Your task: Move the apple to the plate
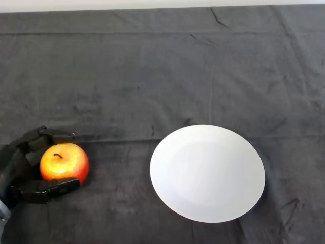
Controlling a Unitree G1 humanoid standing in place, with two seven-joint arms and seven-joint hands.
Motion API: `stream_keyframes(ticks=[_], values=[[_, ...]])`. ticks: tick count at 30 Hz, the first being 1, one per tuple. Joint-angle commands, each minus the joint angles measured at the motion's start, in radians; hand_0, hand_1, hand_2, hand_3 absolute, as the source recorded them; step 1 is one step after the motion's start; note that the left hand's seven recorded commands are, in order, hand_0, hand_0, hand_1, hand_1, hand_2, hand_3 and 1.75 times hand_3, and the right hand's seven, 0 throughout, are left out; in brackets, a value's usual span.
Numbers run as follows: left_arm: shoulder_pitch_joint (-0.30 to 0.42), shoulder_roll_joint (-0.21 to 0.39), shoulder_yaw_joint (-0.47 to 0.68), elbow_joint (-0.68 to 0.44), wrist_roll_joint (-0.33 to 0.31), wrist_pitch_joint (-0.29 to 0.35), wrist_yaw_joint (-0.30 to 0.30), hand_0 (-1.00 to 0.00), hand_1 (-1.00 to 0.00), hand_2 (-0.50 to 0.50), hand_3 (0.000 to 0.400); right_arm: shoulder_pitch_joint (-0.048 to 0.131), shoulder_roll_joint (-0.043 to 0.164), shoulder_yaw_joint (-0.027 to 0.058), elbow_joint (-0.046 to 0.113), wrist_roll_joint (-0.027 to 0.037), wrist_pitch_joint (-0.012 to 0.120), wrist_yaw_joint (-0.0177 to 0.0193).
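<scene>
Head view. The apple (64, 162), red shading to yellow with its stem uppermost, sits upright on the dark cloth (152, 76) at about eight o'clock in the scene. The left hand (20, 170) enters from the lower left corner and brackets the fruit: one black digit curves past its far side, another lies along its near side, and the palm is at its nine o'clock. The digits are curled around the apple and appear to touch its skin; whether it is lifted clear of the cloth cannot be told. The white plate (207, 173) lies at the apple's three o'clock, well apart and holding nothing.

Assessment: the apple is probably firm, moderately heavy, smooth-skinned and inclined to roll or slip. Grip belongs across its widest girth, on opposite sides, as presently arranged. Excessive pressure could bruise it.
</scene>
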Motion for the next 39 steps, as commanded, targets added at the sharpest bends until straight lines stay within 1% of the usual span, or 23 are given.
stream_keyframes(ticks=[1, 5, 9, 17, 21, 25, 30, 33, 39], values=[[0.003, 0.05, -0.017, 0.069, 0.035, 0.007, 0.017, -1.0, -1.0, 0.0, 0.4, -0.003, -0.021, -0.0059, -0.006, -0.0001, 0.008, -0.0009], [-0.008, 0.056, -0.003, 0.059, 0.035, -0.004, 0.041, -1.0, -1.0, 0.0, 0.4, -0.003, -0.021, -0.0059, -0.006, -0.0001, 0.008, -0.001], [-0.011, 0.053, 0.009, 0.016, 0.035, -0.01, 0.082, -1.0, -1.0, 0.0, 0.4, -0.003, -0.021, -0.0059, -0.006, -0.0001, 0.008, -0.0012], [0.019, 0.018, 0.024, -0.141, 0.035, -0.038, 0.184, -1.0, -1.0, 0.0, 0.4, -0.003, -0.021, -0.0059, -0.006, -0.0001, 0.007, -0.0015], [0.042, -0.006, 0.025, -0.217, 0.032, -0.065, 0.219, -1.0, -1.0, 0.0, 0.4, -0.003, -0.021, -0.0058, -0.007, -0.0001, 0.007, -0.0017], [0.061, -0.023, 0.024, -0.268, 0.025, -0.097, 0.234, -1.0, -1.0, 0.0, 0.4, -0.003, -0.021, -0.0058, -0.007, -0.0001, 0.007, -0.0019], [0.079, -0.038, 0.011, -0.33, 0.019, -0.121, 0.249, -1.0, -1.0, 0.0, 0.4, -0.003, -0.021, -0.0058, -0.007, -0.0001, 0.006, -0.0023], [0.083, -0.051, -0.006, -0.345, 0.02, -0.147, 0.255, -1.0, -1.0, 0.0, 0.4, -0.003, -0.021, -0.0058, -0.007, -0.0001, 0.006, -0.0025], [0.08, -0.067, -0.046, -0.366, 0.023, -0.176, 0.268, -1.0, -1.0, 0.0, 0.4, -0.003, -0.021, -0.0058, -0.007, -0.0001, 0.006, -0.0028]])
